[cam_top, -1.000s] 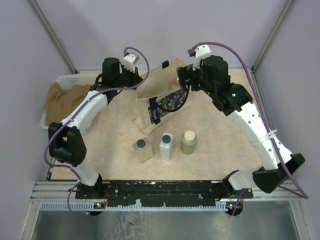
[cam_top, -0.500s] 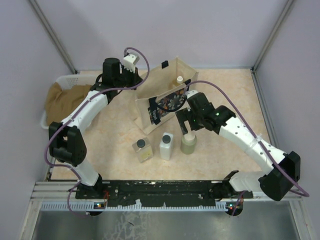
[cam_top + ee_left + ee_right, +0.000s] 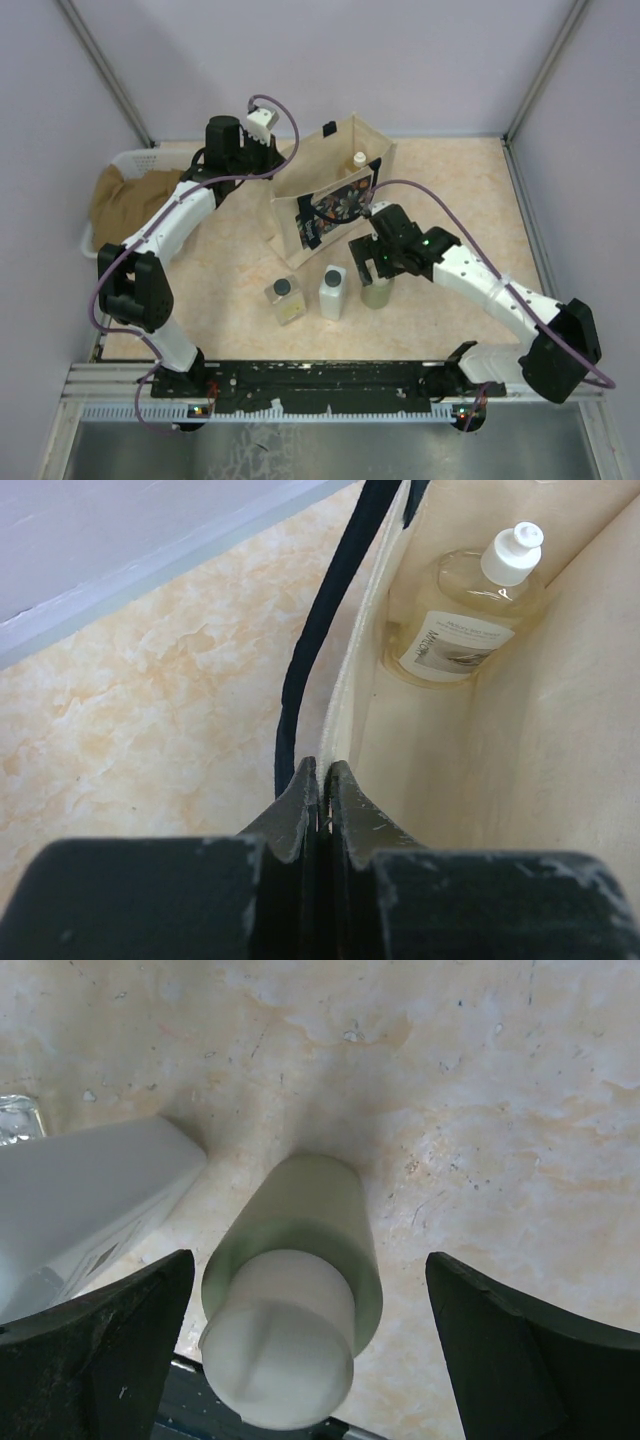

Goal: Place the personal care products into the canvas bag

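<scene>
One olive-green round bottle with cream cap (image 3: 290,1295) stands near-centre on the bench (image 3: 455,195), inside the wide-open right end effector (image 3: 310,1330); off-centre closing could topple it. Far side, left end effector (image 3: 320,780) is clenched on the beige canvas bag (image 3: 560,740) rim; a slip could collapse the mouth.

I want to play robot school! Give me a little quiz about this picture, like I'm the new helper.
1. True or false: the amber clear bottle with white cap is inside the beige canvas bag.
2. Which bottle sits between the fingers of the open right gripper? A olive-green round bottle with cream cap; B white rectangular bottle with dark cap; C clear square bottle with black cap.
3. How many bottles stand on the table outside the bag?
Key: 1 true; 2 A; 3 three.
</scene>
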`<state>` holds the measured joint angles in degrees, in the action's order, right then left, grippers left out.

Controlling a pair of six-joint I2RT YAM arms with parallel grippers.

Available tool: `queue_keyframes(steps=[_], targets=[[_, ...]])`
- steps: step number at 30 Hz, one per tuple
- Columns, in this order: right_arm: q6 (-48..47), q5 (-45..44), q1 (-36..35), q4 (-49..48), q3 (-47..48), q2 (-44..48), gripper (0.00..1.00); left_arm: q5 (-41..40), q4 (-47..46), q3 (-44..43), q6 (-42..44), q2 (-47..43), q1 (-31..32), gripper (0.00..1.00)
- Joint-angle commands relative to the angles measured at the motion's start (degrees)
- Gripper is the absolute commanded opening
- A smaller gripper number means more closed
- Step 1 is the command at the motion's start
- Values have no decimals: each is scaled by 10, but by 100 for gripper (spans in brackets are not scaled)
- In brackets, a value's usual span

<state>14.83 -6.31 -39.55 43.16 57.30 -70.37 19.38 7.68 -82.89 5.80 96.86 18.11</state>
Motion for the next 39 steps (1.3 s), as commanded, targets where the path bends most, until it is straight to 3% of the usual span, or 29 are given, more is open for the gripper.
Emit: queue_keyframes(steps=[1, 12, 20, 23, 31, 39], targets=[[3, 7, -15, -37, -13, -24, 99, -8, -6, -17, 3, 2, -4, 0], [-4, -36, -48, -6, 6, -86, 99, -9, -7, -12, 4, 1, -4, 0], [-6, -65, -49, 9, 5, -73, 88, -6, -9, -11, 1, 2, -4, 0], [-7, -69, -49, 9, 4, -73, 79, -6, -8, -11, 1, 2, -4, 0], [5, -108, -49, 14, 6, -56, 36, -5, -9, -15, 1, 4, -4, 0], [8, -121, -49, 2, 11, -48, 21, -3, -7, -17, 0, 6, -4, 0]])
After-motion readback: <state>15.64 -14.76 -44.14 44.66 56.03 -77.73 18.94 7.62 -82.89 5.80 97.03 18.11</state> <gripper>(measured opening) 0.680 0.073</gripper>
